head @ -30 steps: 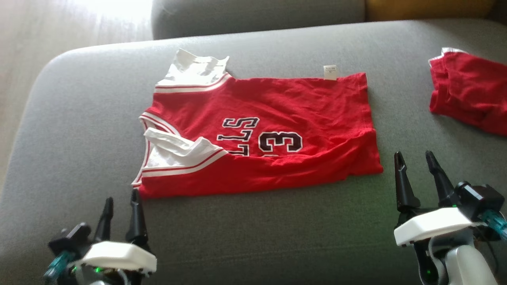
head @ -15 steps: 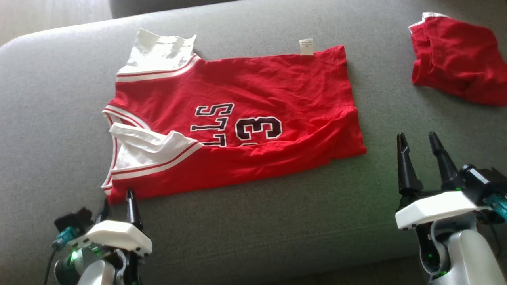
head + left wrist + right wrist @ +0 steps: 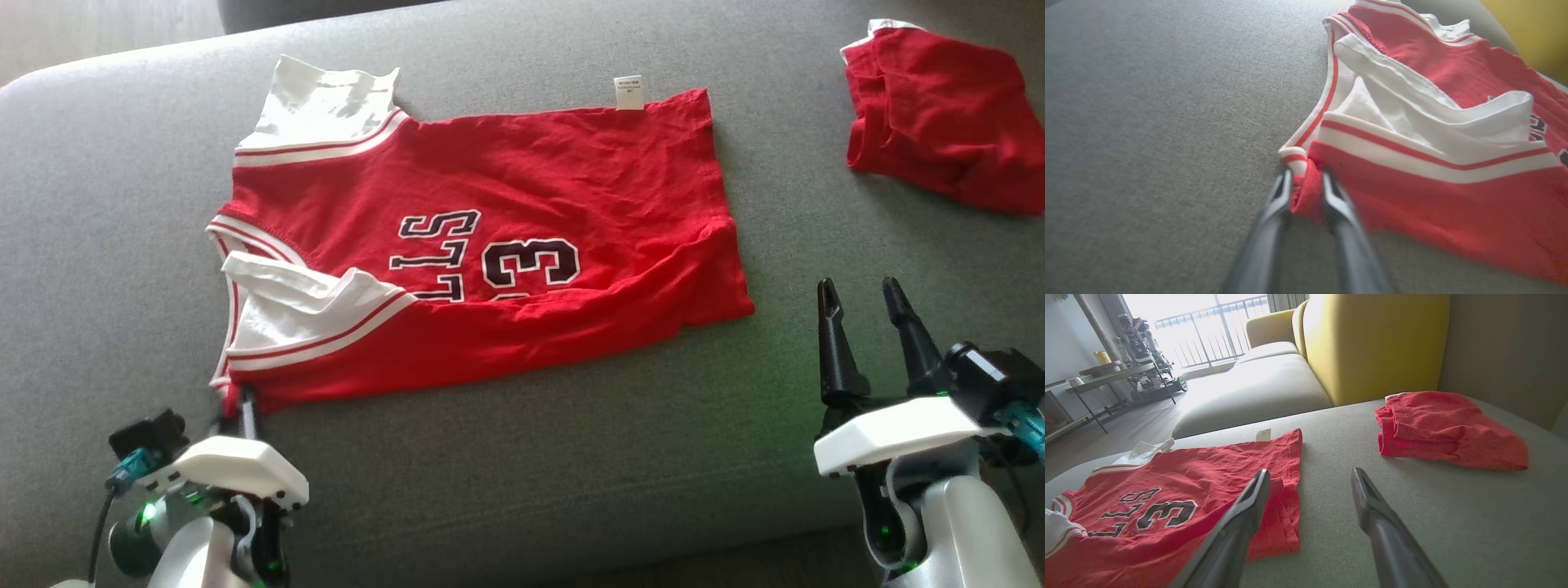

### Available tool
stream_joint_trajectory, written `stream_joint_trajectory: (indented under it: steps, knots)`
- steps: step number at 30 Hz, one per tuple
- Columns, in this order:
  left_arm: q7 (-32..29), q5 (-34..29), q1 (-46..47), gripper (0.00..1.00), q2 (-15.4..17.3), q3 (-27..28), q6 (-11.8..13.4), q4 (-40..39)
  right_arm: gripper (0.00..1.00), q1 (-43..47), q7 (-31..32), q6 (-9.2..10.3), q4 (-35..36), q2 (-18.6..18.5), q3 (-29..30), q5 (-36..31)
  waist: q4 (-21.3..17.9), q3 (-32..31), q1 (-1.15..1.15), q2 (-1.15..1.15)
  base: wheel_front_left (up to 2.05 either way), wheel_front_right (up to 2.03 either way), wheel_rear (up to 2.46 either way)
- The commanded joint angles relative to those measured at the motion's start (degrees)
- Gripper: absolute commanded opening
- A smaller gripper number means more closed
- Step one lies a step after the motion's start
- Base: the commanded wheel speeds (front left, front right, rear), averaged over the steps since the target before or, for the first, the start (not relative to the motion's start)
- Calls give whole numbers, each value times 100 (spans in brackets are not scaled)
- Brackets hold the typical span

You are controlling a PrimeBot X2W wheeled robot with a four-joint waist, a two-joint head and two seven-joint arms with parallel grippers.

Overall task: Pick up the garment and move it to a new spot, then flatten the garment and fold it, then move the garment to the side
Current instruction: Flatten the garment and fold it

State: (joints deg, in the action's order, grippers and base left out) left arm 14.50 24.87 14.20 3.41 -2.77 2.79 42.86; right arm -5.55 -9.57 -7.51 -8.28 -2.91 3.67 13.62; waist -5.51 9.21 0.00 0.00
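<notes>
Though cloth half hides its tips, the left tool (image 3: 1307, 176) is closing on the jersey (image 3: 571, 188) corner; the right tool (image 3: 859, 287) stands open.

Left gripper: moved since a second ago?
Yes. The left gripper has advanced toward the jersey; its fingers now straddle the near-left corner instead of stopping short.

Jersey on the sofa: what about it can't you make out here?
- Lettering on the jersey: head view, lower letters tucked under its own red fold.
- White tag: head view, print too small.
- Left end effector: left wrist view, blurred fingers flank the corner; clamped or not, unclear.
</notes>
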Motion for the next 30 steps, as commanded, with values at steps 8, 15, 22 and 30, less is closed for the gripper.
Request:
stream_joint_trajectory:
  steps: [8, 15, 22, 30]
  knots:
    - [45, -32, 102, 0, 80, 144, -183, -494, 100, -338, 265, 2, -425, 3, -75, 765, 230, -107, 0, 0, 0, 0, 0]
    - [48, -218, -120, 0, 32, 101, -201, -1190, 100, -773, 352, 2, -1662, 3, -155, 2195, 450, -154, 0, 0, 0, 0, 0]
    - [49, -303, -197, 0, -13, -121, -218, -1385, 100, -1621, 137, 2, -3476, 3, -582, 3341, 653, -110, 0, 0, 0, 0, 0]
    - [50, -292, -167, 0, -34, -268, -207, -1382, 100, -2153, -192, 2, -4166, 3, -1454, 4155, 750, -32, 0, 0, 0, 0, 0]
